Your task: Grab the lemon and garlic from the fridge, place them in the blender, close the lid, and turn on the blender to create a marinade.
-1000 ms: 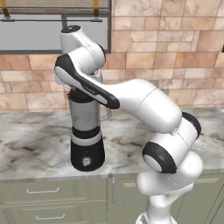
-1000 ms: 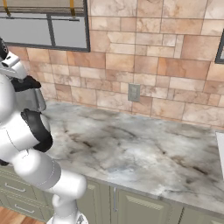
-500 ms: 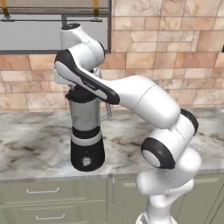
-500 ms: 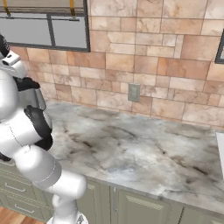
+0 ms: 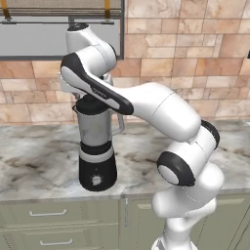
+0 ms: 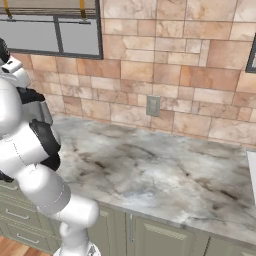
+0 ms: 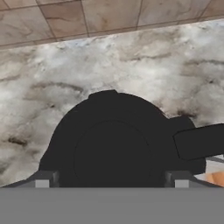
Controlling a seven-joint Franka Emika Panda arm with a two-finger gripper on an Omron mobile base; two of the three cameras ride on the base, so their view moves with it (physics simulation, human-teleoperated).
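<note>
Your gripper (image 7: pixel 113 178) is spread wide, straight above the lid (image 7: pixel 116 144), which sits on the blender (image 5: pixel 97 146); the knob is low, on the base front.

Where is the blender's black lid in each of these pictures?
Left base view: the lid sits on the blender jar, left of centre, partly behind the arm.
Right base view: I can't make it out.
Hand view: lid at lower centre.
Shared landmark: the marble counter.
</note>
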